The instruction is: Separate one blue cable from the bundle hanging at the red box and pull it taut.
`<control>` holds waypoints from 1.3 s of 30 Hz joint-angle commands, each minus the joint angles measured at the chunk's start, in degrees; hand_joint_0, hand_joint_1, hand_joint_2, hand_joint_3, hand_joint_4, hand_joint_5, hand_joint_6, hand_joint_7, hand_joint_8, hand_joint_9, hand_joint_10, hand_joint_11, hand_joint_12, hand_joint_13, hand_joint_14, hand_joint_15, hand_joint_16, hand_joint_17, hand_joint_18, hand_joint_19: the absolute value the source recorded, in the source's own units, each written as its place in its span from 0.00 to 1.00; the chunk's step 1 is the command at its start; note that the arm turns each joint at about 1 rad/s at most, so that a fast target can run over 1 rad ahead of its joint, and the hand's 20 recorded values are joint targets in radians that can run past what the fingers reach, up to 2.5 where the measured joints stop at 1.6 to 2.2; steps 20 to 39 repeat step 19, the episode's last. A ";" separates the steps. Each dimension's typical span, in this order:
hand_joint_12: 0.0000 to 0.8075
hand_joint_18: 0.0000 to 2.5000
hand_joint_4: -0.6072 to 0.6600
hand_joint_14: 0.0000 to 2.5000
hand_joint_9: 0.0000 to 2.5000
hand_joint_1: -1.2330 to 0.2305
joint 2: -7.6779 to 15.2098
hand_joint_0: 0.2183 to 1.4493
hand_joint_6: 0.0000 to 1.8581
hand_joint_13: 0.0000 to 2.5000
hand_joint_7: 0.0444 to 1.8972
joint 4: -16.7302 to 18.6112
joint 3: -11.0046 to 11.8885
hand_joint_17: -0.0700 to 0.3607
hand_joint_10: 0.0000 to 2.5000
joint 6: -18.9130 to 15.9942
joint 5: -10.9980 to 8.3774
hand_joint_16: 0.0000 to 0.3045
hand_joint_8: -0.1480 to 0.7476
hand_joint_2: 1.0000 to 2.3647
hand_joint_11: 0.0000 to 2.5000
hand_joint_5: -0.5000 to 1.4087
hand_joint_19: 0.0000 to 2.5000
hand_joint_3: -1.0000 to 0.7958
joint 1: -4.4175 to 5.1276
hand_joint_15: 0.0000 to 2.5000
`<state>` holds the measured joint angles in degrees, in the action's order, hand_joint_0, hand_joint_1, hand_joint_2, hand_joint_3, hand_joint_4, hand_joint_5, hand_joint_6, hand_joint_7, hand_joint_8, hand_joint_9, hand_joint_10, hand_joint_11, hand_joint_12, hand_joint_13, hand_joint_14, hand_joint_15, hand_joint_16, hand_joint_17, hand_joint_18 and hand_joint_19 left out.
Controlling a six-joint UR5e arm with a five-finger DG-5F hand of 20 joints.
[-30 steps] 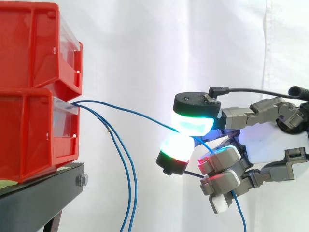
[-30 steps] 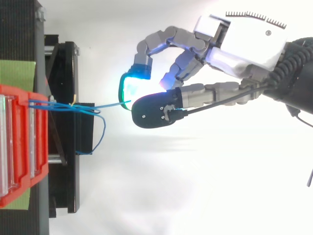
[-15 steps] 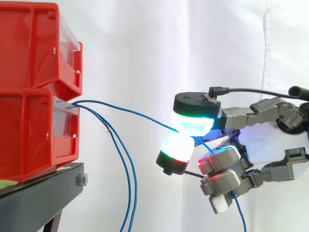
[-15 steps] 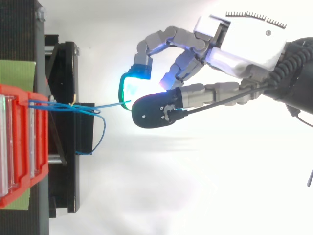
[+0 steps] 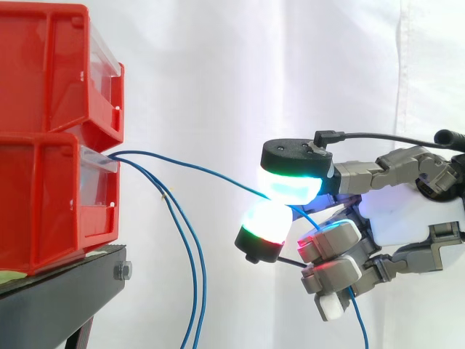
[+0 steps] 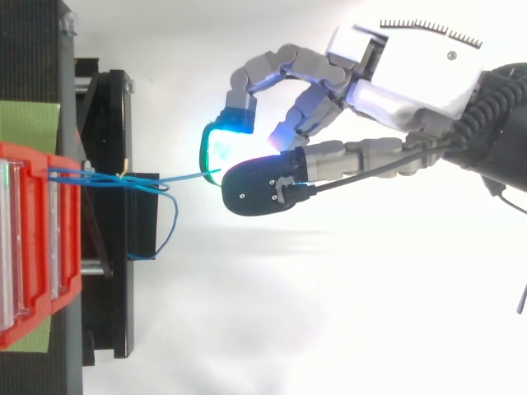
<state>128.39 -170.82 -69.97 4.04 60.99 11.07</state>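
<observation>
Two red bins are stacked at the left, and blue cables come out of the lower red bin (image 5: 54, 203). One blue cable (image 5: 196, 171) runs rightward from that bin in a shallow sag to my hand (image 5: 407, 218). Two glowing fingertips (image 5: 290, 185) pinch it between them, and its free end drops past the lower fingers toward the bottom edge. The other blue cables (image 5: 190, 276) hang down in a loose loop beside the stand. From above, the pinched blue cable (image 6: 185, 177) leads straight from the red bin (image 6: 37, 247) to the hand (image 6: 395, 74).
The bins rest on a black stand (image 5: 65, 291) with a bolt at its corner. A white curtain backs the scene. In the top view a loop of cable (image 6: 169, 226) lies over the stand's black frame (image 6: 115, 214).
</observation>
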 commanded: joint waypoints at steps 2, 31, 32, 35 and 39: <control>0.39 0.28 0.40 0.00 0.44 0.36 0.01 0.39 0.50 0.44 0.57 -0.04 0.01 0.38 0.09 0.00 0.01 0.14 0.46 0.02 0.64 0.16 0.32 0.45 0.01 0.64; 0.39 0.28 0.40 0.00 0.45 0.36 0.01 0.39 0.50 0.43 0.57 0.05 0.01 0.38 0.07 0.00 0.01 0.14 0.46 0.02 0.65 0.16 0.32 0.46 -0.08 0.63; 0.39 0.28 0.40 0.00 0.45 0.36 0.01 0.39 0.50 0.43 0.57 0.05 0.01 0.38 0.07 0.00 0.01 0.14 0.46 0.02 0.65 0.16 0.32 0.46 -0.08 0.63; 0.39 0.28 0.40 0.00 0.45 0.36 0.01 0.39 0.50 0.43 0.57 0.05 0.01 0.38 0.07 0.00 0.01 0.14 0.46 0.02 0.65 0.16 0.32 0.46 -0.08 0.63; 0.39 0.28 0.40 0.00 0.45 0.36 0.01 0.39 0.50 0.43 0.57 0.05 0.01 0.38 0.07 0.00 0.01 0.14 0.46 0.02 0.65 0.16 0.32 0.46 -0.08 0.63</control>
